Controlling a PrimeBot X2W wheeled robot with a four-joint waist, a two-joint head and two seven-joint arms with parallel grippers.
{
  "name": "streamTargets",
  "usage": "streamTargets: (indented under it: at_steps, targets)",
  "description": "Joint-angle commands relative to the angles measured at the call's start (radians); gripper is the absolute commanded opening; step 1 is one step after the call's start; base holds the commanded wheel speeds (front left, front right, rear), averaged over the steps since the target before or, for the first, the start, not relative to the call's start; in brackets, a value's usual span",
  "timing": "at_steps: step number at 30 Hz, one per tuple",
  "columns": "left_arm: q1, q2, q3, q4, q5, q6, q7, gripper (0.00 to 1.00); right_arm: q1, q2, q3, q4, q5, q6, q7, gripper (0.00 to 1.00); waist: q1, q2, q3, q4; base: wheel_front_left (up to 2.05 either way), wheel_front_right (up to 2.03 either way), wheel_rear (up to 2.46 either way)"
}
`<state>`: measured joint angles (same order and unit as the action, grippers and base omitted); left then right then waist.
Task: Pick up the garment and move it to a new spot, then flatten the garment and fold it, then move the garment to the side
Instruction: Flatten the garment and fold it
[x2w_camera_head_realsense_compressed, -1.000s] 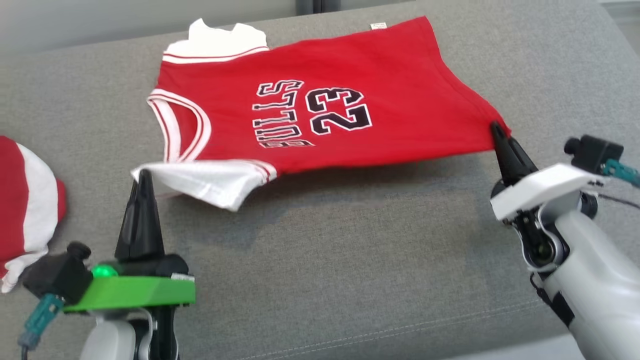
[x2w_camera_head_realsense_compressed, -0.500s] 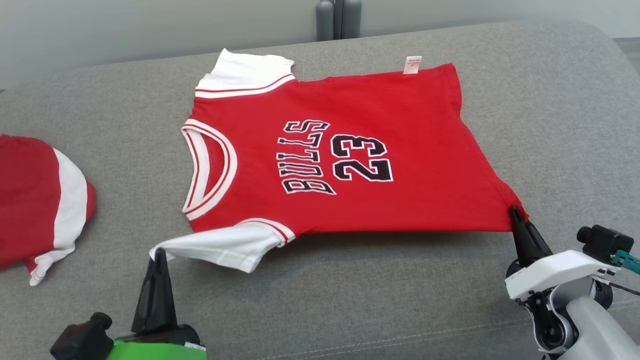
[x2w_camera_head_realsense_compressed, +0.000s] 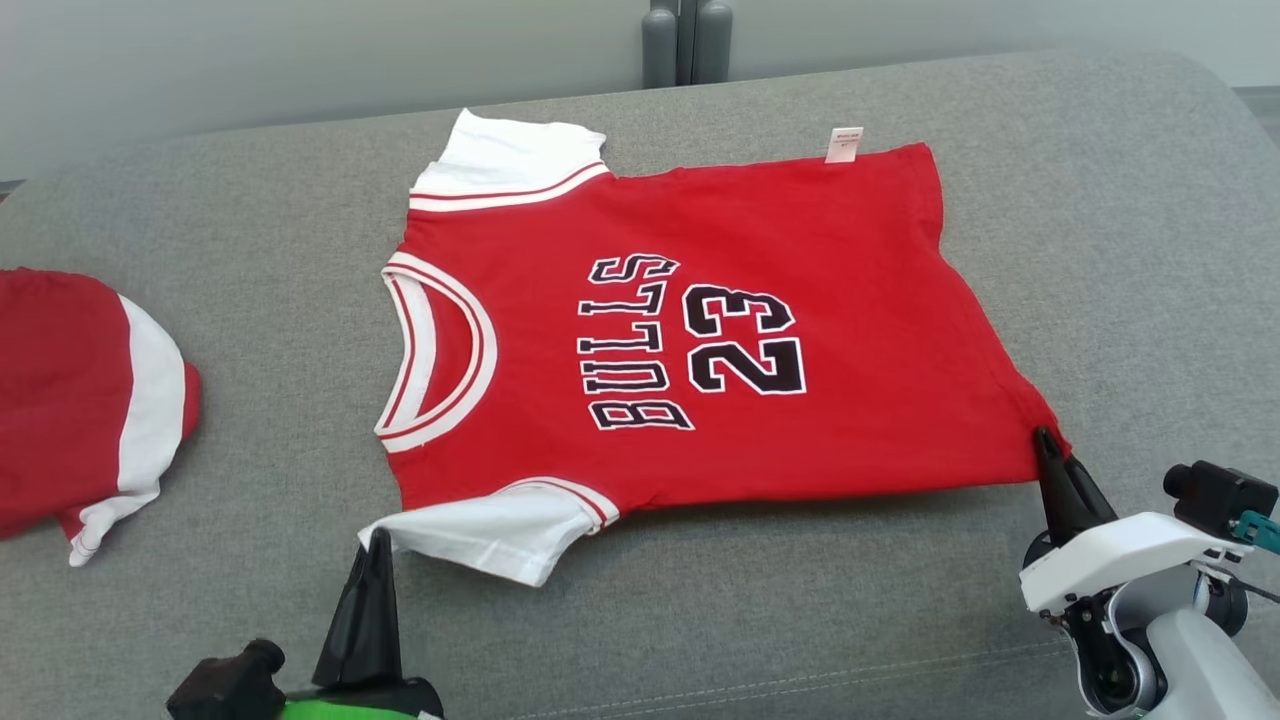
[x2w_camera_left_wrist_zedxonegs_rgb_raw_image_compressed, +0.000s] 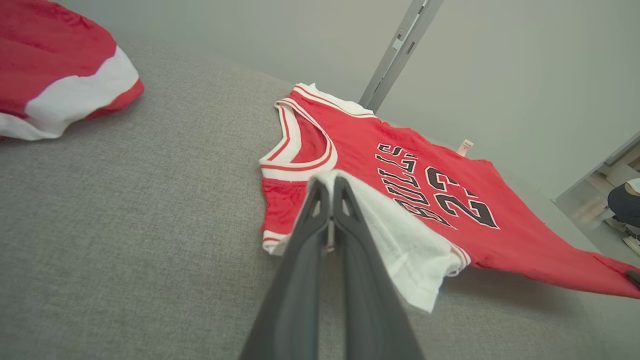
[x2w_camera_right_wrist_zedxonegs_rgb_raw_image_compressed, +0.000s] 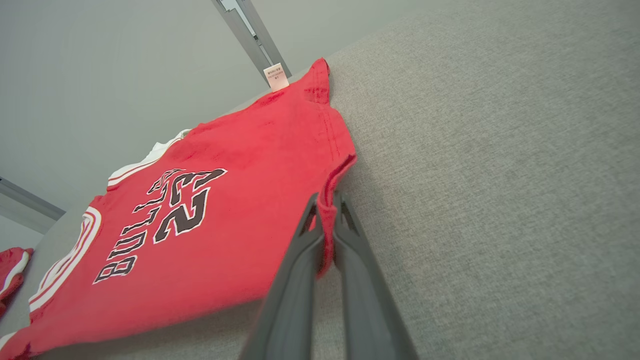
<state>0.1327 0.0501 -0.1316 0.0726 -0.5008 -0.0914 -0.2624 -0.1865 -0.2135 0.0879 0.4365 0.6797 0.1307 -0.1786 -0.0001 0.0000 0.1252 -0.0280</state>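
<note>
The garment (x2w_camera_head_realsense_compressed: 760, 300) is a red jersey with white sleeves and black "BULLS 23" lettering, spread front-up on the grey cushion, collar to the left. My left gripper (x2w_camera_head_realsense_compressed: 378, 535) is shut on the tip of the near white sleeve (x2w_camera_left_wrist_zedxonegs_rgb_raw_image_compressed: 400, 235), which it holds a little off the cushion. Shut on the near red hem corner (x2w_camera_right_wrist_zedxonegs_rgb_raw_image_compressed: 325, 210) is my right gripper (x2w_camera_head_realsense_compressed: 1045, 437), and that edge is raised too. The far sleeve and far hem rest on the cushion.
A second red and white cloth (x2w_camera_head_realsense_compressed: 90, 400) lies bunched at the left edge of the grey cushion (x2w_camera_head_realsense_compressed: 700, 620). The cushion's rounded front seam runs near my grippers. A grey post (x2w_camera_head_realsense_compressed: 685, 40) stands behind the cushion.
The head camera has tilted, shifting the whole picture down. Both grippers have kept their grips and drawn the jersey toward me, and it now lies flatter and more spread out.
</note>
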Motion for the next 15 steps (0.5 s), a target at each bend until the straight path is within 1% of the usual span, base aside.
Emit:
streamTargets:
  at_steps: [1,4,8,12,14,15]
  targets:
    - [-0.025,0.001,0.001,-0.009,0.013,-0.006,-0.003,0.0,0.005,0.002,-0.009,-0.014,-0.009,0.0,0.007,0.0,0.0001,0.0,0.004,0.002,0.0,0.0,0.0]
    - [-0.056,0.006,-0.001,-0.02,0.032,-0.014,-0.003,0.0,-0.018,0.013,-0.026,-0.037,-0.022,0.0,0.029,0.0,0.0001,0.0,0.014,0.0,0.0,0.0,0.0]
    - [-0.125,0.034,-0.01,-0.01,0.047,-0.023,-0.001,0.0,-0.055,0.024,-0.037,-0.048,-0.033,0.0,0.068,0.0,0.0001,0.0,0.029,-0.01,0.0,0.0,0.0]
    - [-0.234,0.076,-0.017,0.024,0.053,-0.03,0.016,0.0,-0.112,0.036,-0.04,-0.029,-0.041,0.0,0.102,0.0,0.0001,0.0,0.05,-0.026,0.0,0.0,0.0]
    - [-0.293,0.091,-0.021,0.054,0.046,-0.032,0.025,0.0,-0.141,0.044,-0.042,-0.006,-0.04,0.0,0.119,0.0,0.0001,0.0,0.062,-0.034,0.0,0.0,0.0]
    - [-0.293,0.091,-0.021,0.054,0.046,-0.032,0.025,0.0,-0.141,0.044,-0.042,-0.006,-0.04,0.0,0.119,0.0,0.0001,0.0,0.062,-0.034,0.0,0.0,0.0]
